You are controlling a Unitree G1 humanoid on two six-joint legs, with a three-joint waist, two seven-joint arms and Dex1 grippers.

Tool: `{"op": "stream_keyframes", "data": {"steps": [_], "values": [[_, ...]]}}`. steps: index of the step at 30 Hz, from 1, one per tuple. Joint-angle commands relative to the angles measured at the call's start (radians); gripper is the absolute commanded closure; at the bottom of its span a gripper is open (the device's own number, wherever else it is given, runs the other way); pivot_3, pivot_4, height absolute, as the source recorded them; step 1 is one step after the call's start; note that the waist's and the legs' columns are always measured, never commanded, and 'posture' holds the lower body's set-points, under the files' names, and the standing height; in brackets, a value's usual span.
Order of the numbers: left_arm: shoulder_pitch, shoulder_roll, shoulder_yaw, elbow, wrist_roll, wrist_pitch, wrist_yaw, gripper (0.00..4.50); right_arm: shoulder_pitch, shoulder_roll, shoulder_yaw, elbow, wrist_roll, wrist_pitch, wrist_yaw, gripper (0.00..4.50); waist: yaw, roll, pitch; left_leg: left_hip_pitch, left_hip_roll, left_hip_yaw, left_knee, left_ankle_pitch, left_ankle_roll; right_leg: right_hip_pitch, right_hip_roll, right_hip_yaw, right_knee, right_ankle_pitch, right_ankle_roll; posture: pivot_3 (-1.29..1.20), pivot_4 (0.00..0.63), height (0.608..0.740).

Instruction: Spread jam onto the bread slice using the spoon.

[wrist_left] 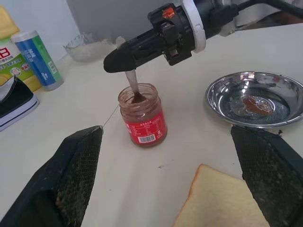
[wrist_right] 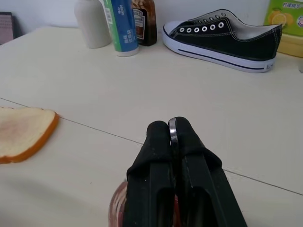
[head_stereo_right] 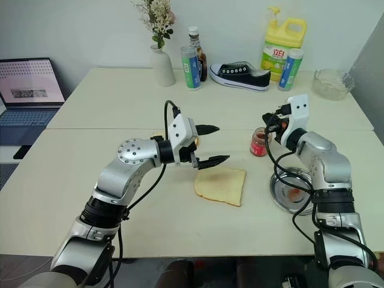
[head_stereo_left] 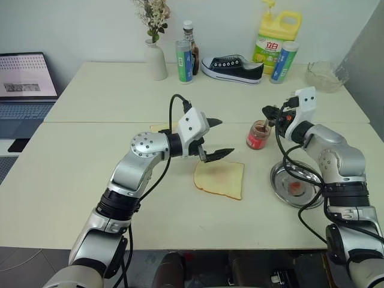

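Observation:
The jam jar (head_stereo_left: 258, 134) stands open on the table, right of centre, with red-pink jam inside. My right gripper (head_stereo_left: 268, 111) is just above it, shut on the spoon (wrist_left: 132, 83), whose bowl dips into the jar (wrist_left: 142, 116). The pale bread slice (head_stereo_left: 220, 179) lies flat in front of the jar, towards the table's middle. My left gripper (head_stereo_left: 225, 137) hovers open above the slice's far left corner, pointing at the jar, with nothing between its fingers (wrist_left: 71, 179). In the right wrist view the spoon's thin metal edge (wrist_right: 173, 133) shows between the shut fingers.
A steel dish (head_stereo_left: 282, 180) with a red blob in it sits right of the bread. A browner slice (wrist_right: 23, 132) lies behind my left gripper. Along the back stand a vase (head_stereo_left: 155, 59), bottles (head_stereo_left: 184, 62), a black shoe (head_stereo_left: 233, 67), a yellow jug (head_stereo_left: 275, 36) and a glass bowl (head_stereo_left: 326, 75). A laptop (head_stereo_left: 24, 84) is far left.

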Motion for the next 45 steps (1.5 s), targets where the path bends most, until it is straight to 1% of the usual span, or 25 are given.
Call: {"op": "stream_keyframes", "data": {"steps": [1, 3, 8, 21, 38, 45], "values": [[-0.013, 0.000, 0.021, -0.043, -0.009, -0.005, -0.001, 0.00, -0.005, 0.023, -0.041, -0.047, 0.016, 0.008, -0.017, 4.47, 0.000, 0.000, 0.000, 0.000, 0.000, 0.000, 0.000, 0.000, 0.000, 0.000, 0.000, 0.000, 0.000, 0.000, 0.000, 0.00, 0.150, 0.740], [-0.014, 0.000, 0.021, -0.042, -0.010, -0.005, -0.002, 0.00, -0.009, 0.041, -0.068, -0.050, 0.034, 0.032, -0.033, 4.47, -0.001, 0.000, 0.000, 0.000, 0.000, 0.000, 0.000, 0.000, 0.000, 0.000, 0.000, 0.000, 0.000, 0.000, 0.000, 0.00, 0.150, 0.740], [-0.022, -0.003, 0.020, -0.040, -0.011, -0.010, -0.005, 0.00, -0.041, 0.102, -0.195, -0.047, 0.139, 0.140, -0.116, 4.47, 0.000, 0.000, 0.000, 0.000, 0.000, 0.000, 0.000, 0.000, 0.000, 0.000, 0.000, 0.000, 0.000, 0.000, 0.000, 0.00, 0.150, 0.740], [-0.026, -0.008, 0.021, -0.035, -0.009, -0.019, -0.013, 0.00, -0.073, 0.174, -0.382, -0.064, 0.305, 0.271, -0.284, 4.47, -0.001, 0.000, 0.000, 0.000, 0.000, 0.000, 0.000, 0.000, 0.000, 0.000, 0.000, 0.000, 0.001, 0.000, 0.000, 0.00, 0.150, 0.740], [-0.026, -0.005, 0.028, -0.037, -0.010, -0.020, -0.013, 0.00, -0.095, 0.202, -0.487, -0.041, 0.442, 0.300, -0.401, 4.47, -0.002, 0.000, 0.000, 0.000, 0.000, 0.001, 0.000, 0.000, 0.000, -0.001, 0.000, 0.000, 0.001, 0.000, 0.000, 0.00, 0.150, 0.740], [-0.026, -0.003, 0.028, -0.036, -0.011, -0.021, -0.019, 0.00, -0.099, 0.221, -0.569, -0.028, 0.561, 0.310, -0.463, 4.47, -0.001, 0.000, 0.000, 0.000, 0.000, 0.001, 0.000, 0.000, 0.000, -0.001, 0.000, 0.001, 0.001, 0.000, 0.000, 0.00, 0.150, 0.740]]}}
